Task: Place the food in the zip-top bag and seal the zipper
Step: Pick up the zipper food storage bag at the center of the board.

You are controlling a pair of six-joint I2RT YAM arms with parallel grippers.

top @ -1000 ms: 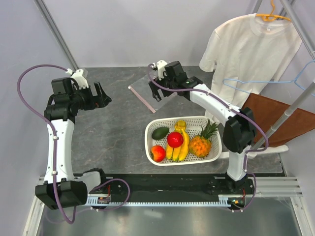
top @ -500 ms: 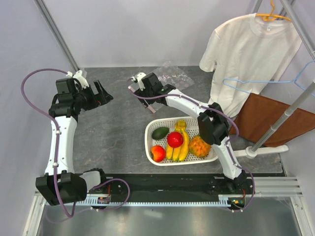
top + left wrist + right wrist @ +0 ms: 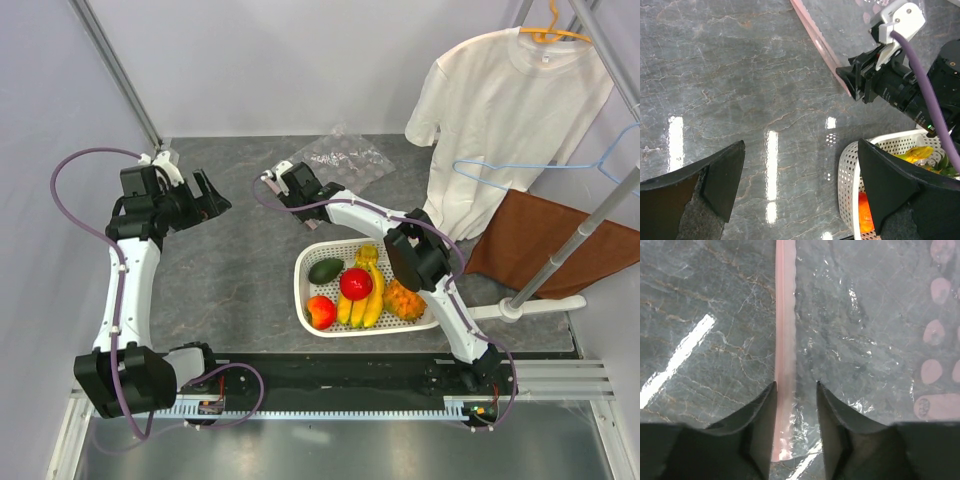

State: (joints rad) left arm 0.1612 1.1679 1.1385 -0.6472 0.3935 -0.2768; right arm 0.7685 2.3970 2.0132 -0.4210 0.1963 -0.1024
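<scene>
- The right gripper (image 3: 795, 387) is low over the table (image 3: 230, 270), at one end of the zipper (image 3: 785, 340). Its jaws are narrow, with the pink strip lying in the gap between them. Whether they touch the strip cannot be told.
- A second ago this gripper sat further right, over the middle of the zip-top bag (image 3: 345, 158). It has since swung left to the strip's end.
- The bag now shows as a crumpled clear sheet at the far side of the table, beyond the right arm. Earlier the arm covered most of it.
- The right arm's elbow now hangs over the white basket (image 3: 299, 290) and hides part of the pineapple (image 3: 405, 297), which was in full view before.
- The banana bunch (image 3: 370, 295), red apple (image 3: 355, 283), red-orange fruit (image 3: 320, 312) and avocado (image 3: 325, 270) lie in the basket, unmoved.
- The left gripper (image 3: 801, 150) hovers over bare table left of the bag, jaws wide and holding nothing. It has shifted only slightly.
</scene>
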